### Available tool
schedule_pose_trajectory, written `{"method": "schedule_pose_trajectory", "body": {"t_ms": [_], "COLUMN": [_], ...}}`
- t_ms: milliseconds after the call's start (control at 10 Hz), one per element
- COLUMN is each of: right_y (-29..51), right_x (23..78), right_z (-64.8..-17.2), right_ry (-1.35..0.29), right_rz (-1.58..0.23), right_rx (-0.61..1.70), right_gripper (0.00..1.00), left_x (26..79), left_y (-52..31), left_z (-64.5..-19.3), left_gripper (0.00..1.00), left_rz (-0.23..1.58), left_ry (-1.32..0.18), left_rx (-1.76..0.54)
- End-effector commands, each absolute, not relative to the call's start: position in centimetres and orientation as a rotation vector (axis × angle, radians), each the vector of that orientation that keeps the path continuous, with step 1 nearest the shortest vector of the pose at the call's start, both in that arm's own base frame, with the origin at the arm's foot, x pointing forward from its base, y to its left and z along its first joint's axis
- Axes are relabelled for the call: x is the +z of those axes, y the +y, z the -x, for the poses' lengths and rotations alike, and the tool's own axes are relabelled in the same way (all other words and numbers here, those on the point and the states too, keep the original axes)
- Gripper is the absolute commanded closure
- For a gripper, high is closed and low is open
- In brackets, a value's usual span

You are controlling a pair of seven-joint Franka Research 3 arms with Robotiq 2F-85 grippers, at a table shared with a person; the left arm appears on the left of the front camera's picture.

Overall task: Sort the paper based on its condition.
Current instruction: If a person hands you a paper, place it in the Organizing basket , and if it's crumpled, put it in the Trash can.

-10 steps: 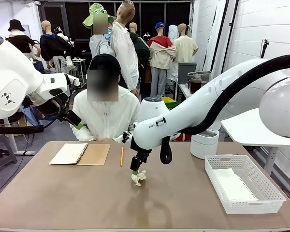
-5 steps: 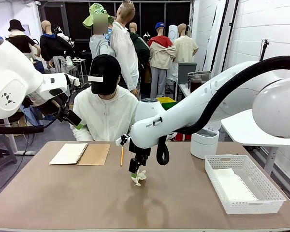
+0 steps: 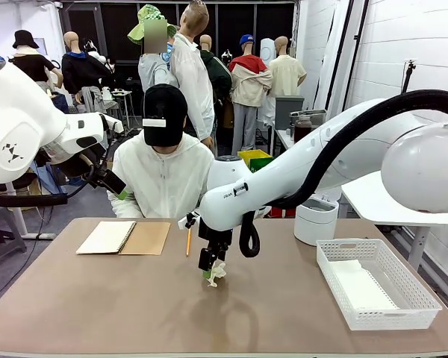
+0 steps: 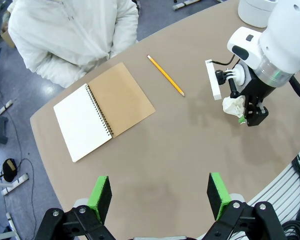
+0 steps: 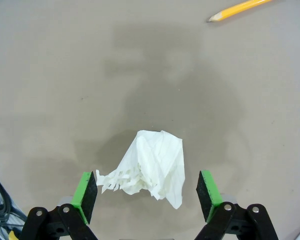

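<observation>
Front view, left to right. The left gripper (image 3: 119,190) hangs high off the table's (image 3: 97,306) left edge, beside the person's (image 3: 164,179) sleeve; its fingers are too small here to judge. An open notebook (image 3: 123,237) lies flat at the far left of the table, white page to the left, brown cover to the right. A pencil (image 3: 188,241) lies just right of it, apart from it. The right gripper (image 3: 211,268) points down at mid-table, with the crumpled paper (image 3: 217,272) at its tips. A white round container (image 3: 316,221) stands at the far right. Nearer the robot, a white basket (image 3: 358,317) holds a flat sheet (image 3: 362,287).

Left wrist view. The left gripper (image 4: 160,192) has its green pads (image 4: 101,192) spread wide with nothing between them, well above the table. This view looks down on the notebook (image 4: 102,111), the pencil (image 4: 166,75) and the person's white sleeves (image 4: 72,35). It also shows the crumpled paper (image 4: 234,106) at the tips of the right gripper (image 4: 254,114).

Right wrist view. The right gripper (image 5: 146,195) has its fingers (image 5: 86,195) spread wide. The crumpled paper (image 5: 152,170) sits between them, one edge torn into a fringe, and touches neither pad. It rests on the table. The tip of the pencil (image 5: 240,9) shows at the top right, well apart from the paper.
</observation>
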State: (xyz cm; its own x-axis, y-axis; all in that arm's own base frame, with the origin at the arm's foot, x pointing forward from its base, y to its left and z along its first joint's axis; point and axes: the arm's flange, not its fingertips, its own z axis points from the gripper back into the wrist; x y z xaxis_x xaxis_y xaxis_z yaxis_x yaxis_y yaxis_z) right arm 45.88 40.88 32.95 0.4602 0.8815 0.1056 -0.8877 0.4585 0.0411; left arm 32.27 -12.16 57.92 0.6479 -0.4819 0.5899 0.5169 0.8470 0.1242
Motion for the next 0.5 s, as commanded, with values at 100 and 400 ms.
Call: {"method": "schedule_pose_trajectory", "body": {"t_ms": [100,400], "right_y": [41.87,42.21], "right_x": [31.86,31.67], "right_z": [-46.53,-46.56], "right_ry": [-0.047,-0.032], "right_rz": [-0.035,-0.027], "right_rx": [1.082,1.079], "right_gripper": [0.0,0.0], "left_x": [57.89,57.89], "left_y": [-12.05,-12.05], "left_z": [-32.32,-32.32], "left_gripper": [0.0,0.0], "left_rz": [0.063,0.063], "left_ry": [-0.657,-0.657], "left_rx": [-0.565,-0.565]}}
